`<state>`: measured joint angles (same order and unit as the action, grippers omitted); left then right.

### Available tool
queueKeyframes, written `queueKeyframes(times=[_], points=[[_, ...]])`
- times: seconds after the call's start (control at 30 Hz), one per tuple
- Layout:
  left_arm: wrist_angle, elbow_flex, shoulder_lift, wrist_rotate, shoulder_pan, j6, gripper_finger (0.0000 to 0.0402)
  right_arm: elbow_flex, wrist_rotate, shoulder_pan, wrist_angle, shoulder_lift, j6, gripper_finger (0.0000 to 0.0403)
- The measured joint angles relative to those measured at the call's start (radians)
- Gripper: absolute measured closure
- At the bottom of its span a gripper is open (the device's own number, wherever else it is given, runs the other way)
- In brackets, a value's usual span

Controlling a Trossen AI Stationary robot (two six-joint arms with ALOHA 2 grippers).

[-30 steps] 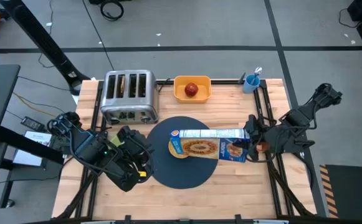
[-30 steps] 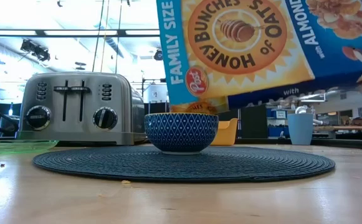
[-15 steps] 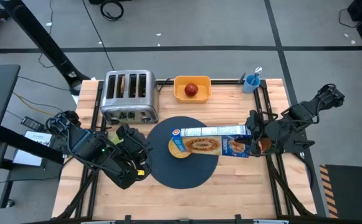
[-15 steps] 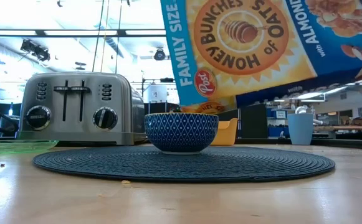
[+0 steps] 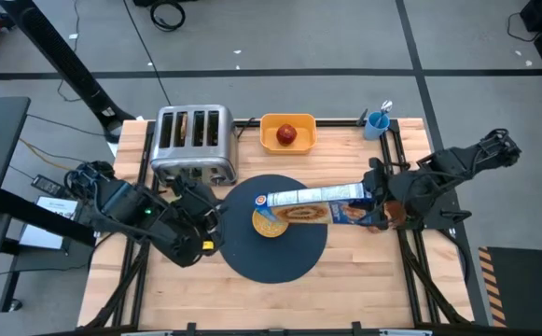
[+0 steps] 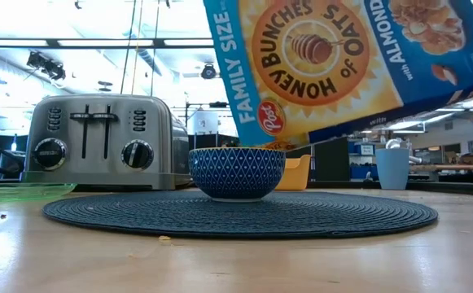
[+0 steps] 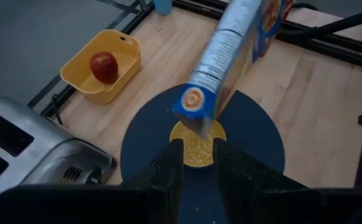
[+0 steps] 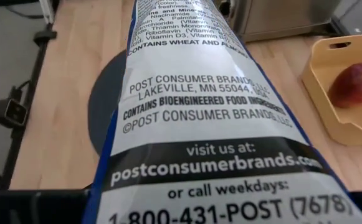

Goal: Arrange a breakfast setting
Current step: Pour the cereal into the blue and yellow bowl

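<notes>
A dark round mat [image 5: 280, 257] lies mid-table. On it stands a bowl [image 6: 236, 172], blue-patterned outside, with cereal inside [image 7: 196, 144]. My right gripper [image 5: 375, 201] is shut on a Honey Bunches of Oats cereal box [image 5: 312, 203]. The box hangs tilted with its open end [image 7: 196, 102] just above the bowl. My left gripper [image 7: 198, 171] stands open and empty over the mat's left edge, pointing toward the bowl. A red apple [image 5: 287, 134] sits in a yellow tub [image 5: 269, 126] at the far edge. My right gripper holds the box by its bottom end [image 5: 356, 207], reaching in from the table's right and slanting down. The box itself hides the fingers in the right wrist view. The box is lifted clear, its narrow printed side up and its open end sloping down toward the bowl.
A silver toaster [image 5: 191, 145] stands at the far left, close to my left arm. A blue cup [image 5: 376, 122] stands at the far right corner. A green plate [image 6: 16, 190] lies on the table's left side. Bare wood shows along the near edge.
My right gripper has risen a little and rolled, so the box has turned slightly about its length, showing less of its front face from above. Its open end stays over the bowl. My left gripper has drifted slightly toward the toaster.
</notes>
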<state>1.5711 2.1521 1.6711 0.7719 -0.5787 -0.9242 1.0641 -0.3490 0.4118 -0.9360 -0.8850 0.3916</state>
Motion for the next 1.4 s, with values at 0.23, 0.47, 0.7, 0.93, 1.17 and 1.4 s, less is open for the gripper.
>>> queueKeyframes(times=[0.23,0.47,0.7,0.93,1.17,1.4], points=[[-0.001,0.000,-0.007,-0.015,0.021,0.029,0.0308,0.042,0.067,-0.031,-0.009,-0.039,-0.096,0.0213],[0.000,-0.001,-0.029,-0.079,0.036,0.057,0.0308,0.062,0.098,-0.048,-0.006,-0.078,-0.183,0.0213],[0.000,-0.001,-0.037,-0.100,0.043,0.057,0.0308,0.062,0.094,-0.055,-0.008,-0.104,-0.255,0.0213],[0.000,-0.001,-0.037,-0.101,0.043,0.057,0.0308,0.071,0.083,-0.055,-0.006,-0.106,-0.295,0.0213],[0.000,-0.001,-0.037,-0.101,0.043,0.055,0.0308,0.144,0.074,-0.063,-0.067,-0.116,-0.362,0.0213],[0.000,-0.001,-0.037,-0.100,0.043,0.052,0.0308,0.160,0.079,-0.064,-0.088,-0.117,-0.370,0.0214]])
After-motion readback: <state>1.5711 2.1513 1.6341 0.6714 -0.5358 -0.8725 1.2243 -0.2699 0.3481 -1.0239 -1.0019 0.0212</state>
